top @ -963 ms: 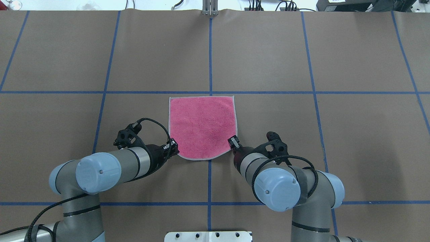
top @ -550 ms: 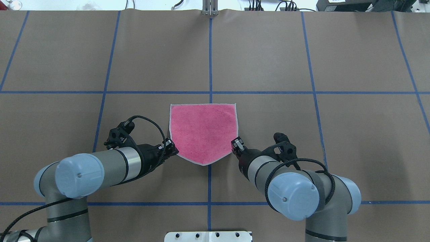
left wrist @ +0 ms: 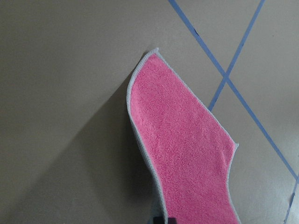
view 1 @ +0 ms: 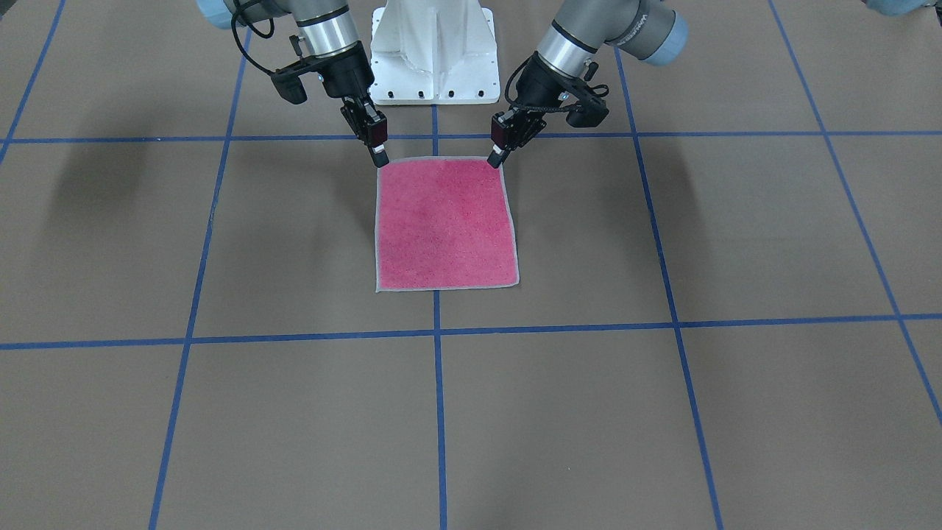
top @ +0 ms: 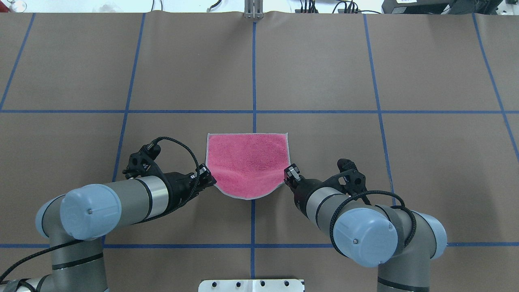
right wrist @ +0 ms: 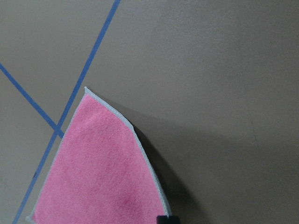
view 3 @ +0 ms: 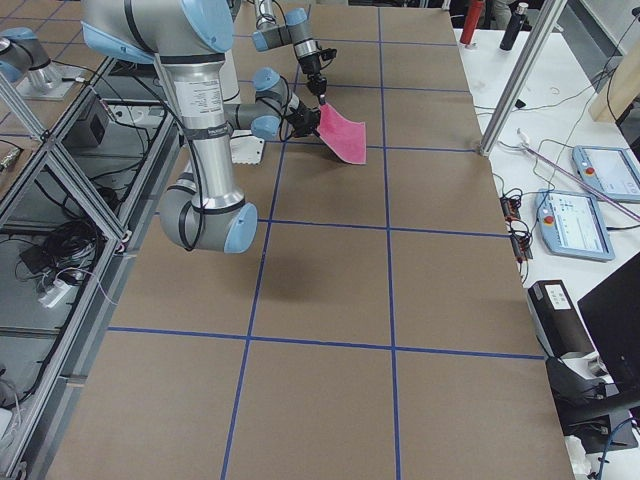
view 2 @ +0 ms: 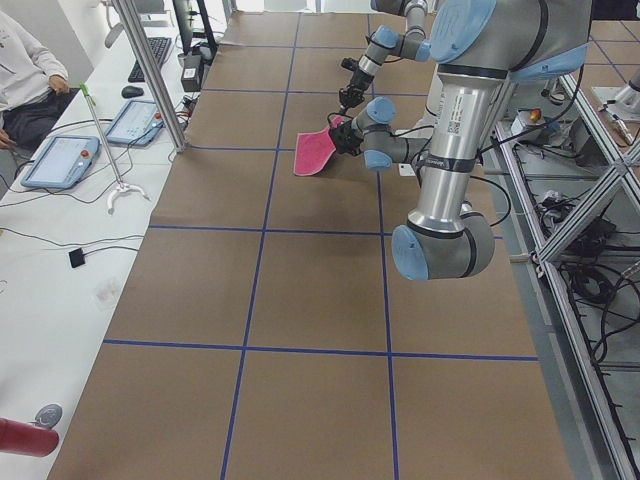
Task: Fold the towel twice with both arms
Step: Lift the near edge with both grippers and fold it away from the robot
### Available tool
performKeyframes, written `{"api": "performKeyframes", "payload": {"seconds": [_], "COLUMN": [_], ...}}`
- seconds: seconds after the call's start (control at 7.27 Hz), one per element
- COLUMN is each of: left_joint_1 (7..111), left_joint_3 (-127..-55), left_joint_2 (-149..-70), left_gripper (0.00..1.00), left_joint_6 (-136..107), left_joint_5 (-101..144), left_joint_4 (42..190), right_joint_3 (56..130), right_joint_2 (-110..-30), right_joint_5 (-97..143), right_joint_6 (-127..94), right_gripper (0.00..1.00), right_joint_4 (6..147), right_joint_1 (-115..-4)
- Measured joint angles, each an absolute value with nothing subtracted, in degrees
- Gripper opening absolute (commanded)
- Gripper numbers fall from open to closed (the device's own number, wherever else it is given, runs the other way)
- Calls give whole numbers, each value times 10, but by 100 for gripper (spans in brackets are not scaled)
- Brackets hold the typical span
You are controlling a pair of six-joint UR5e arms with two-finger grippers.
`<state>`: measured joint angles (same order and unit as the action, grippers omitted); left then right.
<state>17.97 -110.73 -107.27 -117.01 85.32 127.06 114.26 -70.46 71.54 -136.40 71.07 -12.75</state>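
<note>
The towel (top: 247, 162) shows its bright pink face with a pale grey border. Its far edge lies on the table and its near edge is lifted and sags between the two grippers. My left gripper (top: 206, 177) is shut on the near left corner. My right gripper (top: 290, 172) is shut on the near right corner. In the front-facing view the towel (view 1: 444, 224) slopes up to the left gripper (view 1: 498, 154) and the right gripper (view 1: 378, 154). The wrist views show the towel (left wrist: 182, 140) (right wrist: 98, 172) hanging away from each grip. The dark grey face is hidden.
The brown table cover (top: 365, 162) carries a grid of blue tape lines (top: 254, 61). The white pedestal base (view 1: 434, 51) stands close behind the grippers. A side bench holds tablets (view 2: 60, 160) beside a seated operator (view 2: 25, 70).
Both arms have risen with the towel's near corners. The towel's far edge has slid toward the robot, and the near edge sags more roundly.
</note>
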Motion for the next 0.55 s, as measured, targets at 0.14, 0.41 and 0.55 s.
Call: {"api": "performKeyframes", "payload": {"seconds": [0.14, 0.41, 0.55], "left_joint_1": [185, 202, 210], "left_joint_3": [-1105, -1068, -1040], "left_joint_2": [-1079, -1106, -1128], "left_gripper": [0, 0, 0], "left_joint_6": [-1170, -1170, -1169], "left_joint_5": [852, 851, 851], "left_joint_4": [1257, 1248, 1247], "right_joint_3": [1124, 1081, 1067], "right_joint_2": [-695, -668, -659], "right_joint_5": [716, 716, 716], "right_joint_6": [-1362, -1357, -1353], "right_gripper": [0, 0, 0], "right_joint_4": [710, 709, 707], "right_joint_1": [-142, -167, -175]}}
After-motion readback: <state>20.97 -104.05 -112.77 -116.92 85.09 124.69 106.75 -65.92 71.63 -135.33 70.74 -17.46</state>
